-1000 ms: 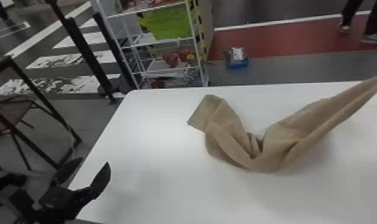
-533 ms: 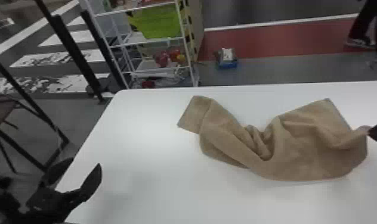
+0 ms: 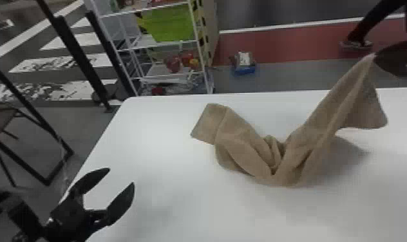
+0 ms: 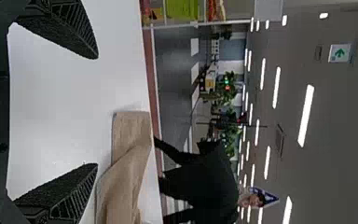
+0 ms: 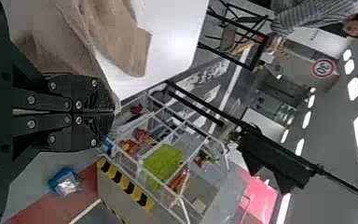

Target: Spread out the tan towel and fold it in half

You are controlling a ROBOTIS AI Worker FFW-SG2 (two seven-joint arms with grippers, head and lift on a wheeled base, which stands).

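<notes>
The tan towel point(image 3: 238, 141) is pinched at one corner between the pressed-together fingers of the right gripper point(image 3: 376, 58), and from there that end is draped down in folds, lifted off the white table point(image 3: 167, 199). The bunched middle and the opposite end are supported by the tabletop, lower than the right gripper and to the robot's left of it. The left gripper point(image 3: 120, 176) is held with its fingers spread wide at the table's left side, well apart from the towel's resting end.
</notes>
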